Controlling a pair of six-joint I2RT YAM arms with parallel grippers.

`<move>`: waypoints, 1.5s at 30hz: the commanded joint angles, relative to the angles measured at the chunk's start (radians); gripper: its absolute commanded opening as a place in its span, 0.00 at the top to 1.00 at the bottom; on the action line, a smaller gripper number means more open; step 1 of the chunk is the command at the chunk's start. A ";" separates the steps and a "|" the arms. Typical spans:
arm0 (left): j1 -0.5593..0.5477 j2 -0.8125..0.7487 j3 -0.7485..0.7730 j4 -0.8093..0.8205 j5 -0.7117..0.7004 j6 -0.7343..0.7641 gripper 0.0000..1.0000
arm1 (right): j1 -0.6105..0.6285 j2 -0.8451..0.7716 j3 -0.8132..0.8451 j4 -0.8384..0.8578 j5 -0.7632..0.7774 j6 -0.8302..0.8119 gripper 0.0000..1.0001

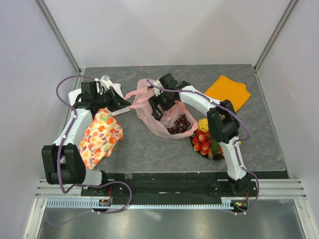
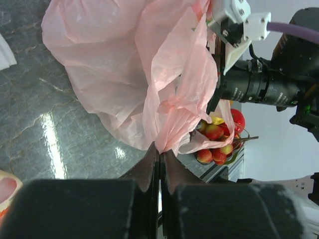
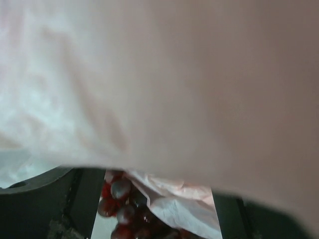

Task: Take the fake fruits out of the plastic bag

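Observation:
The pink plastic bag (image 1: 149, 107) lies crumpled mid-table. My left gripper (image 1: 127, 102) is shut on a bunched edge of the bag (image 2: 114, 74), pinched at the fingertips (image 2: 152, 158). My right gripper (image 1: 158, 108) reaches into the bag from the right. Pink film (image 3: 159, 74) covers most of its view. Its fingers (image 3: 45, 199) stand wide apart, with the dark purple grape bunch (image 3: 124, 209) between them. The grapes (image 1: 180, 123) show through the bag's open mouth. A red berry cluster (image 1: 203, 142) and a yellow fruit (image 1: 203, 123) lie outside the bag, beside the right arm.
A floral orange cloth (image 1: 101, 135) lies at the front left under my left arm. A plain orange cloth (image 1: 228, 92) lies at the back right. A white object (image 1: 107, 82) sits behind my left gripper. The berry cluster (image 2: 217, 144) sits near the table's front edge.

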 commanded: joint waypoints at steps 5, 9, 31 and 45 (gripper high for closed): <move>0.006 -0.018 -0.009 -0.030 -0.013 0.073 0.99 | -0.001 0.065 0.092 0.033 -0.015 0.002 0.32; 0.007 -0.018 -0.012 -0.015 -0.016 0.064 0.98 | -0.010 0.012 0.094 -0.005 -0.067 -0.022 0.55; 0.012 0.058 0.077 0.066 0.019 -0.023 0.98 | -0.329 -0.500 -0.119 -0.421 -0.475 -0.400 0.51; 0.003 0.113 0.166 0.125 0.100 -0.085 0.98 | -0.211 -0.348 -0.144 -0.614 -0.599 -0.572 0.52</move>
